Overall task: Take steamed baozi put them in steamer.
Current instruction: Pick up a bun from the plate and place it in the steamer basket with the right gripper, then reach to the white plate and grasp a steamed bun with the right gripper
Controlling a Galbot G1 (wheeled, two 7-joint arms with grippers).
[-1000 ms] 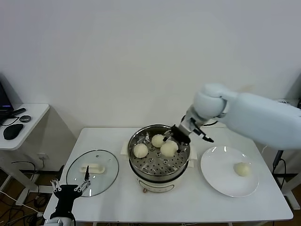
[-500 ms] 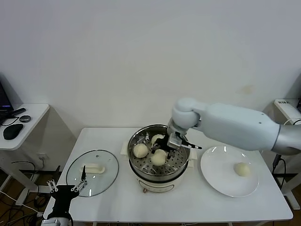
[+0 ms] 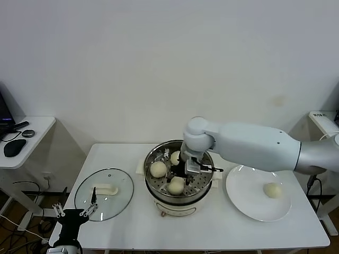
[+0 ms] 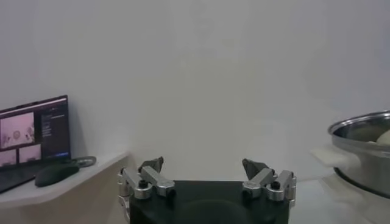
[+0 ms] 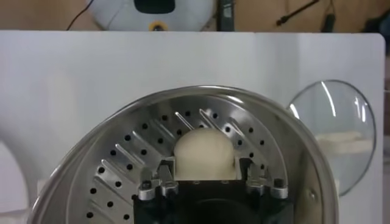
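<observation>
The right hand (image 3: 178,177) is down inside the steamer (image 3: 204,186), its two fingers (image 5: 163,180) standing on either side of a steamed baozi (image 5: 204,153) that sits on the perforated floor. The right wrist view shows the fingers close to the bun's flanks, but whether they are pressing on it or have just let go cannot be told.

From the head view, three baozi are in the steamer: the one at the hand (image 3: 176,185), one toward the robot's left (image 3: 158,169) and one at the back (image 3: 175,157), partly hidden by the arm. A fourth baozi (image 3: 272,190) lies alone on the white plate (image 3: 244,198), on the desk (image 3: 127,227) to the steamer's right. The glass lid (image 3: 104,193) lies flat on the desk to the steamer's left.

The wrist view shows only the one bun, and the lid (image 5: 341,134) beyond the steamer rim.

The left hand (image 3: 73,215) is parked at the desk's near left corner, fingers spread wide with nothing between them. Its own camera shows a laptop (image 4: 33,131) and a mouse (image 4: 55,173) on a side table, the screen writing too small to read.
</observation>
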